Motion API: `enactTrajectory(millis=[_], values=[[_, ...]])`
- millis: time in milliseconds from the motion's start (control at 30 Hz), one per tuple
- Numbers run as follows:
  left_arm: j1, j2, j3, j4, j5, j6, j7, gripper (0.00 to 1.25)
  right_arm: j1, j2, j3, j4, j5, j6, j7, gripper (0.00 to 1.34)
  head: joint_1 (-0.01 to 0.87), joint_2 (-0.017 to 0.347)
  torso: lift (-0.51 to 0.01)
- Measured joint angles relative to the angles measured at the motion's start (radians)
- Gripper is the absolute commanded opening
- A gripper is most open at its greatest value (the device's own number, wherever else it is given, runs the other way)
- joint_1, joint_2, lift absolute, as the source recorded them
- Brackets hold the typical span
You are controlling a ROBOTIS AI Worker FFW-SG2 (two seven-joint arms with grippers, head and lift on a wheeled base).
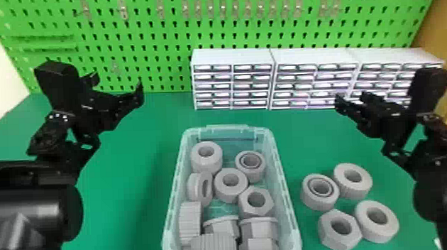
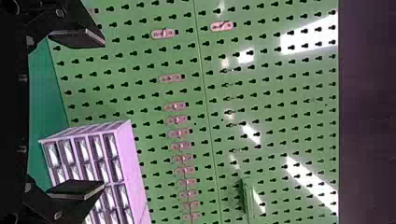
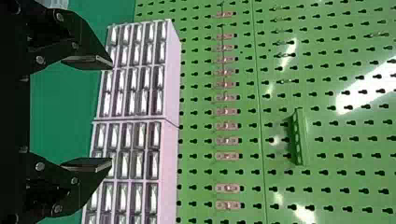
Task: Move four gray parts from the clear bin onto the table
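My left gripper (image 1: pixel 116 88) is held above the table's left side, open and holding nothing; in the left wrist view the left gripper (image 2: pixel 95 114) has its fingers wide apart. On the right, my right gripper (image 1: pixel 349 99) is raised in front of the drawer units; the right wrist view shows the right gripper (image 3: pixel 109 114) open too, with nothing between its fingers. The clear bin (image 1: pixel 287 202) stands mid-table with several gray parts, among them a ring (image 1: pixel 199 187) on its edge and a hex nut (image 1: pixel 265 211). Outside, right of it, several gray parts lie grouped, including a hex nut (image 1: pixel 326 233).
White drawer units (image 1: pixel 233 56) line the back of the green table (image 1: pixel 129 193), from the middle to the right. A green pegboard (image 1: pixel 141 40) with small hooks rises behind them.
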Motion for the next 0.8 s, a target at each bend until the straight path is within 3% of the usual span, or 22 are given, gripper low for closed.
enactTrajectory(millis=[800], values=[[0.020,0.003,0.023,0.007,-0.011,0.000,0.002,1.04,-0.015,-0.009,0.030,-0.004,-0.003,-0.009,0.000,0.82,0.678,0.034,-0.050]])
